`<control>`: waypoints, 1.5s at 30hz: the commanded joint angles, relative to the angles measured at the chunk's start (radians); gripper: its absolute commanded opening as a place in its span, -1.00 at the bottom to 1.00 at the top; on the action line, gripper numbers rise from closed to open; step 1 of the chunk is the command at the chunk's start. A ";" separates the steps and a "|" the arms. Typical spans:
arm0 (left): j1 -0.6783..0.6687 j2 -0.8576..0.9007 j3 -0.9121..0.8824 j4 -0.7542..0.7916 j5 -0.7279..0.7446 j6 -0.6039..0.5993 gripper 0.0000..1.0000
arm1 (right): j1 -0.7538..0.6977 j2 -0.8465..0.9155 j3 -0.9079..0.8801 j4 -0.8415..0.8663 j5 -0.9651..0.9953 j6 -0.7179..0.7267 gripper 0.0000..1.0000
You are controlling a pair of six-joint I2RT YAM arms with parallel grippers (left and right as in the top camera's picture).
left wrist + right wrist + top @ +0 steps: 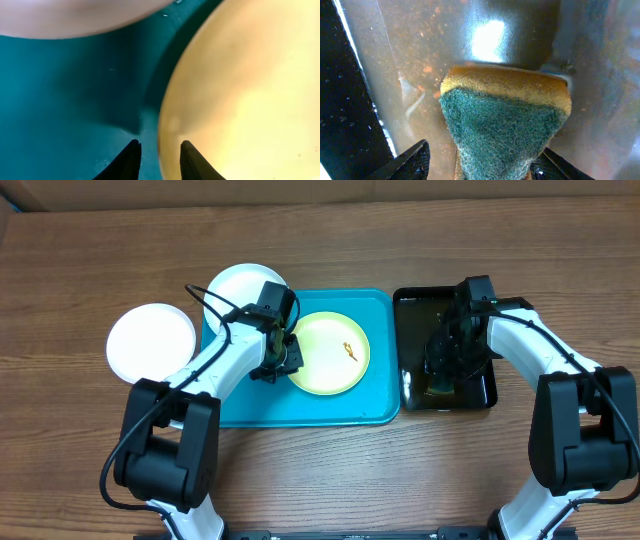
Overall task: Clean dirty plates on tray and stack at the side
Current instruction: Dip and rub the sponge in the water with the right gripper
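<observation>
On your left: left tool [161,160] narrow, astride yellow-green plate [250,100] rim.
Your right tool [485,162]: open around sponge [505,115] over black tray [415,305].

Plate [325,365] in tray [300,410]; second plate [238,285] over rear-left rim; third plate [150,342] left.

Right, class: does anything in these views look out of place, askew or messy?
Two things. The yellow-green plate on the turquoise tray bears an orange-brown smear near its middle. A white plate straddles the tray's far-left corner, partly overhanging the rim rather than lying flat inside.
</observation>
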 commanded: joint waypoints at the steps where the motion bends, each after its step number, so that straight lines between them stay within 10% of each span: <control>1: -0.011 0.016 0.009 0.008 -0.016 0.008 -0.42 | 0.000 -0.024 -0.003 -0.002 -0.002 0.000 0.28; 20: -0.012 0.075 0.009 0.024 -0.013 0.008 -0.60 | 0.000 -0.024 -0.001 0.000 0.002 0.000 0.10; 22: -0.012 0.074 0.011 0.025 -0.013 0.008 -0.72 | 0.000 -0.024 0.013 -0.016 0.002 0.000 -0.92; 30: -0.012 0.074 0.011 0.016 -0.013 0.008 -0.92 | 0.000 -0.024 0.116 -0.168 0.052 -0.004 -0.93; 35: -0.010 0.074 0.011 0.035 -0.016 0.008 -0.17 | 0.010 -0.024 0.217 -0.267 0.148 -0.004 -0.92; 42: 0.002 0.074 0.011 0.080 -0.016 0.008 -0.21 | 0.019 -0.024 0.241 -0.312 0.193 -0.008 -0.92; 45: 0.002 0.074 0.011 0.090 -0.014 0.008 -0.57 | 0.019 -0.024 0.241 -0.317 0.193 -0.008 -0.92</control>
